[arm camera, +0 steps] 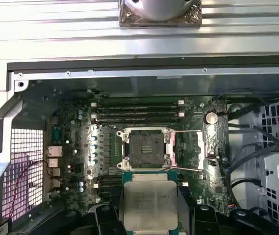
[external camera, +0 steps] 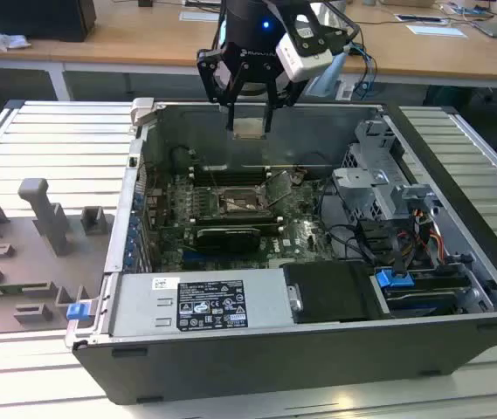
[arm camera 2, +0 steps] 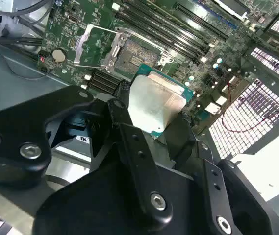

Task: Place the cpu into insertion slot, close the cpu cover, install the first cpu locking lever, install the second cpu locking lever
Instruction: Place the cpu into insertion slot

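Claw [external camera: 249,124] at top centre of the exterior view, clenched on the cpu [external camera: 250,130] by its edges, holding it flat above the insertion slot [external camera: 241,206] mid-frame, whose cpu cover [external camera: 280,186] stands swung open, likely so the chip can go straight down.

An open computer case [external camera: 257,367] sits on the slatted desk [external camera: 47,140], a grey moulded tray [external camera: 21,279] beside it.

The gripper [external camera: 249,125] was black, its jointed fingers [arm camera 2: 131,142] pinned with silver screws [arm camera 2: 157,200]; a white box [external camera: 306,45] and blue cables [external camera: 364,58] adjoined it.
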{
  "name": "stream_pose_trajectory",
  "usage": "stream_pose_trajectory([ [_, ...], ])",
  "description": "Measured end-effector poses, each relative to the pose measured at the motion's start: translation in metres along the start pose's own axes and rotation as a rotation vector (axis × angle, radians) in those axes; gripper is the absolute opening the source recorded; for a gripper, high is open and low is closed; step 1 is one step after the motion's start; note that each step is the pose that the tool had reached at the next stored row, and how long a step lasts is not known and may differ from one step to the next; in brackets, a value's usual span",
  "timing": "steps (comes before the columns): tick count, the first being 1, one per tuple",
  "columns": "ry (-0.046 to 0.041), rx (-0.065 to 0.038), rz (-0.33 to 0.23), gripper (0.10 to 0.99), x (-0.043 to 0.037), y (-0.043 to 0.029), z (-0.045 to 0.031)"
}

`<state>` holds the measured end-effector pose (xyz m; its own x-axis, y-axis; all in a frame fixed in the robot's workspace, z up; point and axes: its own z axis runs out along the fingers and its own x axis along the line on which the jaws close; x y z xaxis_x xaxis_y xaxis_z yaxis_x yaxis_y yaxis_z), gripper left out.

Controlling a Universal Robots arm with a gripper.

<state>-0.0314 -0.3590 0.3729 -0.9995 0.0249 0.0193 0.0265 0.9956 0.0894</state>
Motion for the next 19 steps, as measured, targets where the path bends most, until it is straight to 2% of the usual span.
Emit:
stream_pose_trajectory([
  [19, -0.0027, 0.000, 0.031, 0.533, 0.0015, -0.0001, 0.0002],
])
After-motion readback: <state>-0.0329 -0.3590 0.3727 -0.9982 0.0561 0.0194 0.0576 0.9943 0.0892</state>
